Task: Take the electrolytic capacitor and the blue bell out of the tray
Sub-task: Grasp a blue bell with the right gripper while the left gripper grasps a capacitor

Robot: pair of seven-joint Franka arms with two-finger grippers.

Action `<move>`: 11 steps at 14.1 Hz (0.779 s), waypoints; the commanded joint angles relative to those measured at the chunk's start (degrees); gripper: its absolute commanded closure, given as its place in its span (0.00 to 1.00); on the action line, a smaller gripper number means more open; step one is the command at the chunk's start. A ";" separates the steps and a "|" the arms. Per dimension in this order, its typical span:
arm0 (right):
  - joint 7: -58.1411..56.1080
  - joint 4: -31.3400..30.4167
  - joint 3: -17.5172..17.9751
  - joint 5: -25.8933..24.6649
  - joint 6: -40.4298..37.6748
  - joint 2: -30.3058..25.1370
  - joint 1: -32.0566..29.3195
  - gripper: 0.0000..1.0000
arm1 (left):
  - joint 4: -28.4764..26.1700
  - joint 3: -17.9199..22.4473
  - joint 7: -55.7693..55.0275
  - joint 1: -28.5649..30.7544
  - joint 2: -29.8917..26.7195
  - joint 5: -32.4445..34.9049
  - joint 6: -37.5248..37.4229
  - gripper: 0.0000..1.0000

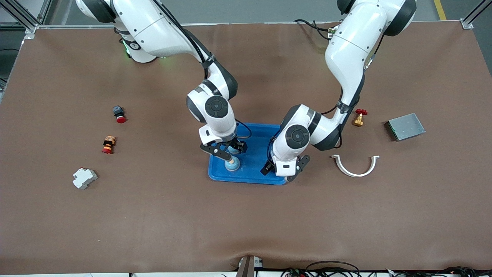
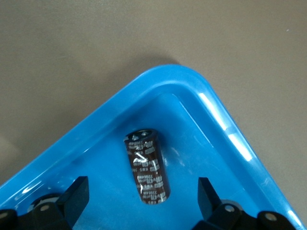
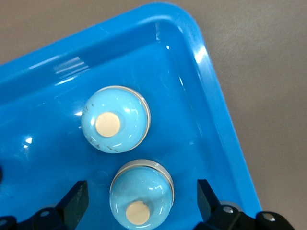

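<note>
Brown worktop (image 1: 246, 223), blue tray (image 1: 250, 177) mid-worktop. Your right claw (image 3: 139, 196) is open, straddling one blue bell (image 3: 141, 194); a second bell (image 3: 115, 119) sits just beside. Left claw (image 2: 144, 194) is open over the electrolytic capacitor (image 2: 147, 165), lying flat, long axis running between the fingers.

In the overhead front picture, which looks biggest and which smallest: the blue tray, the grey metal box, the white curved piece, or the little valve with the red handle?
Largest to smallest:
1. blue tray, though the arms cover part of it
2. white curved piece and grey metal box, too alike to rank
3. valve with the red handle
</note>
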 commanded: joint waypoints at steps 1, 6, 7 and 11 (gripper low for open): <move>1.68 1.70 -0.80 -1.66 -0.18 1.55 1.12 0.00 | 1.14 0.57 -0.52 -0.57 1.35 -0.55 1.48 0.00; 1.68 2.14 -0.80 -1.74 -0.18 2.43 2.00 0.00 | 1.14 0.74 -0.52 -0.65 2.58 -0.47 4.20 0.00; 1.68 2.31 -0.80 -1.74 -0.09 2.61 2.26 0.00 | 1.14 0.74 -0.52 -0.65 2.67 -0.47 4.29 0.00; 1.68 2.67 -0.80 -4.19 -0.18 3.31 2.62 0.35 | 1.14 0.74 -0.69 -0.65 2.67 -0.55 4.38 0.06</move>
